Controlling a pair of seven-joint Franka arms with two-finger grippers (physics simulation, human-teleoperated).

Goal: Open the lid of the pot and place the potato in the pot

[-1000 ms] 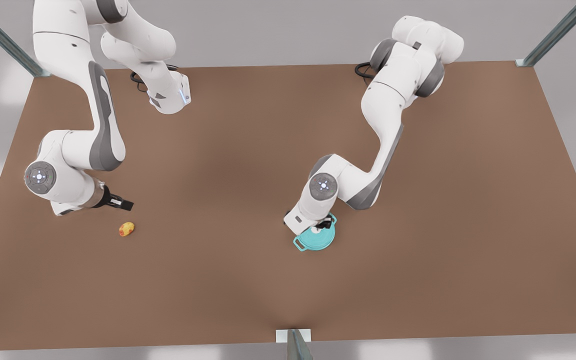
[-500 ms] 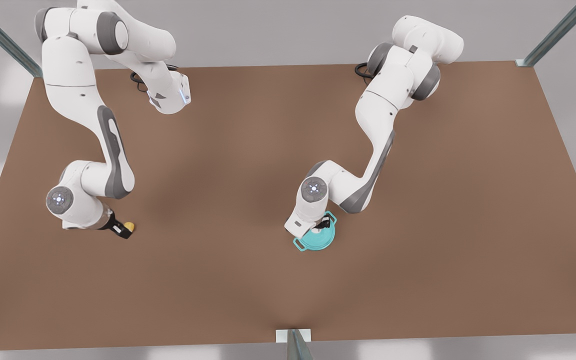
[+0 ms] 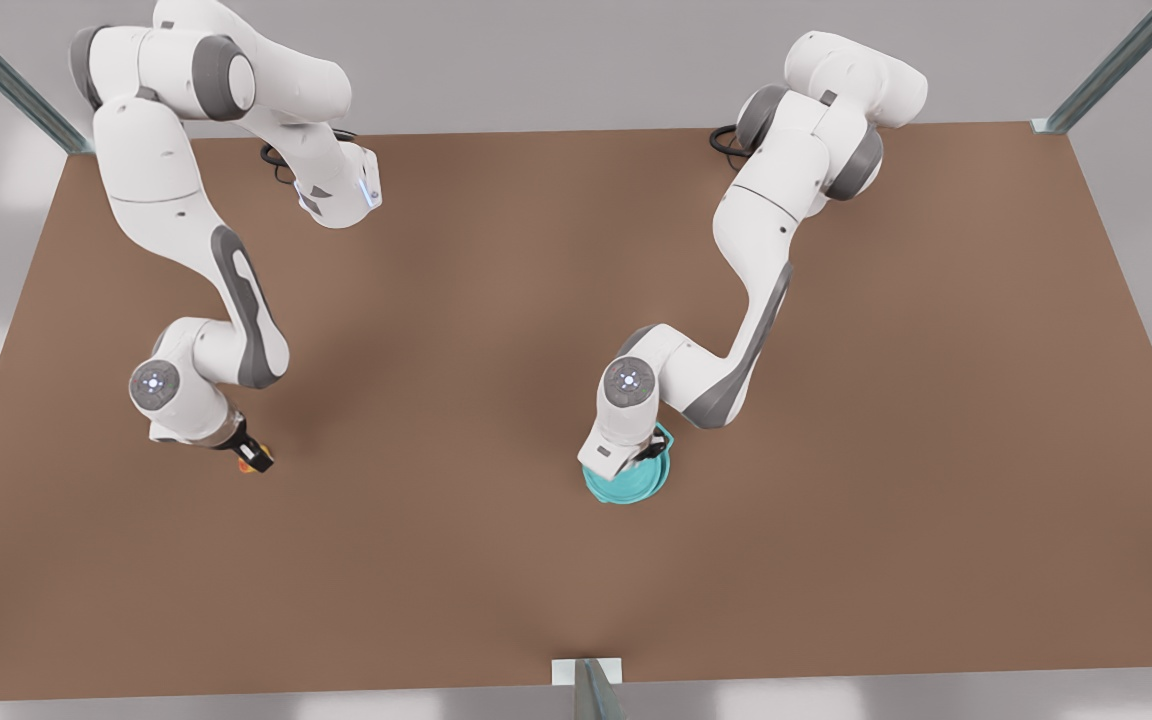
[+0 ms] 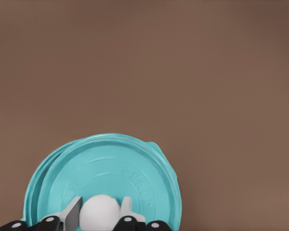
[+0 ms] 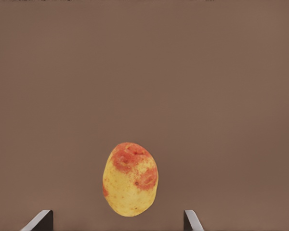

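Note:
The teal pot lid (image 4: pixel 111 168) covers the pot (image 3: pixel 666 437), which stands right of centre in the front view. My left gripper (image 4: pixel 100 214) is shut on the lid's white knob (image 4: pixel 100 208), one finger on each side. In the front view the left gripper (image 3: pixel 648 452) hides most of the knob. The yellow potato (image 5: pixel 130 180) with orange-red patches lies on the table. My right gripper (image 5: pixel 116 215) is open, its fingers wide apart on either side of the potato. At the front view's left the right gripper (image 3: pixel 258 460) covers most of the potato (image 3: pixel 247 466).
The brown table (image 3: pixel 496 300) spreads wide between the two arms. Metal frame posts stand at the far corners (image 3: pixel 1046 125) and at the near edge (image 3: pixel 586 680). Both arm bases sit along the far edge.
My right gripper came down and sideways from beside the potato to straddle it. My left gripper stayed at the knob, and the pot's near loop handle no longer shows in the front view.

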